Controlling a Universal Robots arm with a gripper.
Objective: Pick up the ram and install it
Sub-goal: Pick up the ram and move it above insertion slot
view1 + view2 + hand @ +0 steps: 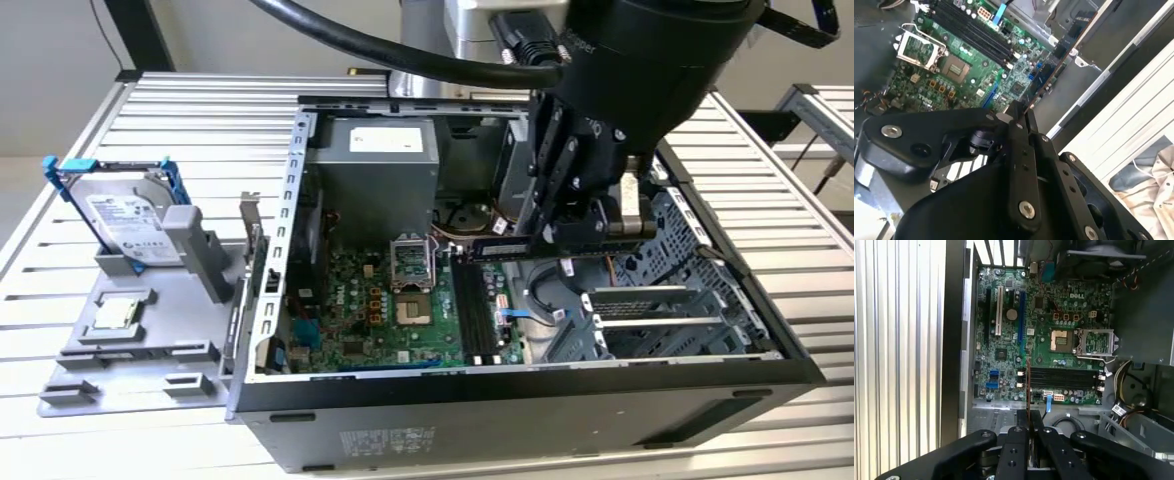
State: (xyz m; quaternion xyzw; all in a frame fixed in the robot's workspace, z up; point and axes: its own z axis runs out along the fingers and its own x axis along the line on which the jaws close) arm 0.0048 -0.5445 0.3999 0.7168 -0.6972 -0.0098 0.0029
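Dark ram point(1028, 385), half-hidden in hand point(1029, 421).

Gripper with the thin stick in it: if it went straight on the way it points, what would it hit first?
Most likely the motherboard, near the end of the black slots. The ram sticks out ahead of the gripper that holds it, so the ram would touch first. Depth is hard to judge.

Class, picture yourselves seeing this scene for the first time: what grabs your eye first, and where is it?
The black gripper hangs over the open computer case, shut on the ram above the green motherboard. On the exterior view's left, a hard drive in a blue frame stands on a grey tray.
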